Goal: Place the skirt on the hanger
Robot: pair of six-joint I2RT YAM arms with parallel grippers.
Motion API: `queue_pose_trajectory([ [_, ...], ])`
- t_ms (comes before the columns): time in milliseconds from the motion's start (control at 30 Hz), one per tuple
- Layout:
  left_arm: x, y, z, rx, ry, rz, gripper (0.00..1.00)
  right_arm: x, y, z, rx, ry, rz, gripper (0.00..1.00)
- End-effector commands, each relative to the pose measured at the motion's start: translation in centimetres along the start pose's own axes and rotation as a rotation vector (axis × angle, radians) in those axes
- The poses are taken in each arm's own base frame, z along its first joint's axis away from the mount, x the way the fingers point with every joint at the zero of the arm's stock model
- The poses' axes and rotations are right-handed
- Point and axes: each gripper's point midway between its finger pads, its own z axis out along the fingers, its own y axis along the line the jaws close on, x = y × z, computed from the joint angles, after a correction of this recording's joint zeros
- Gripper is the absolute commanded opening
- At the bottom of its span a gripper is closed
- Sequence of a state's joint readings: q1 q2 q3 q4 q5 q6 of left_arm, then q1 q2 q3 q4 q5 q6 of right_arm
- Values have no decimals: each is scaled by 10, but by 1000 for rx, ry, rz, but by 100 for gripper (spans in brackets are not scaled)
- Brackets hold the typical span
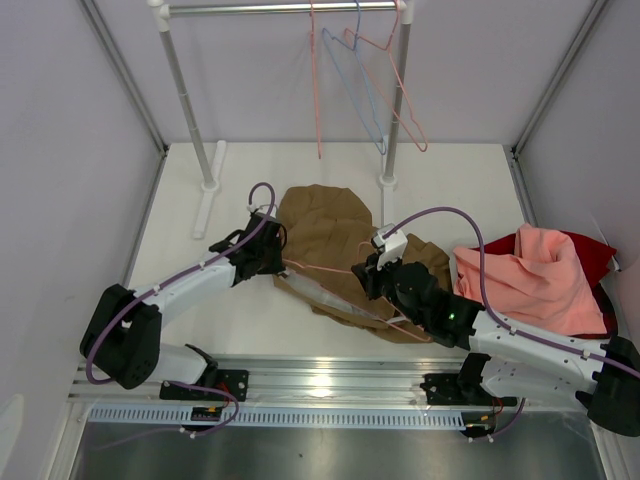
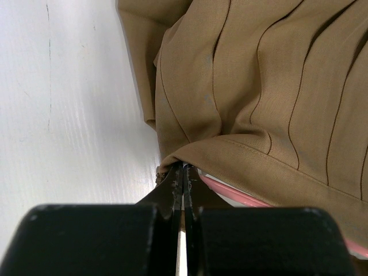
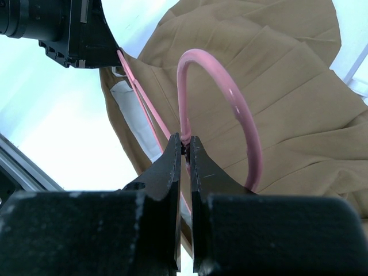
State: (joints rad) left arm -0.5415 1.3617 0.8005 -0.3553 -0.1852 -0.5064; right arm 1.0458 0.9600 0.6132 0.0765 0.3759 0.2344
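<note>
Tan-brown cloth is spread in the middle of the white surface (image 1: 270, 325): it is the skirt (image 1: 325, 225), and it is laid flat and a bit crumpled between the two arms. A thin pink wire is laid across its near edge, and that is the hanger (image 3: 256, 146). The hanger's neck, just under the round hook, is pinched tight by the right end effector (image 3: 185, 141). The left end effector (image 2: 183, 168) is clenched too, right at the skirt's band, and the pink wire is seen just beside it. Whether cloth or wire is pinched there cannot be told. In the left wrist view the wire is seen going under the band, so one side of the hanger is judged to be tucked into the skirt's top. The pale lining (image 3: 127, 98) is shown where the skirt is open. The job is thought to be about half done: the hanger is at the skirt and partly inside it, but the skirt is not yet hung on it. The rest of the band is left to be pulled over the wire, and then it can all be lifted. A pink cloth (image 1: 530, 275) and a dark red cloth (image 1: 590, 250) are heaped at the right. Spare hangers (image 1: 316, 100) are hung on the rail (image 1: 280, 8) at the back.
</note>
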Motion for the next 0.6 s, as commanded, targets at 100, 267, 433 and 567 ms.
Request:
queue_pose_trajectory([
  [100,-28,-9,-11,16,-86,-18,0,-3,4,-2,-10,-12,7,0],
  [267,-31,-7,-15,10,-103,-25,0,-4,3,-3,-7,-14,7,0],
  [433,-34,-7,-20,12,-117,-30,0,-3,4,-2,-7,-12,6,0],
  [567,-33,-9,-20,26,-111,-25,0,-4,3,-1,1,-14,6,0],
])
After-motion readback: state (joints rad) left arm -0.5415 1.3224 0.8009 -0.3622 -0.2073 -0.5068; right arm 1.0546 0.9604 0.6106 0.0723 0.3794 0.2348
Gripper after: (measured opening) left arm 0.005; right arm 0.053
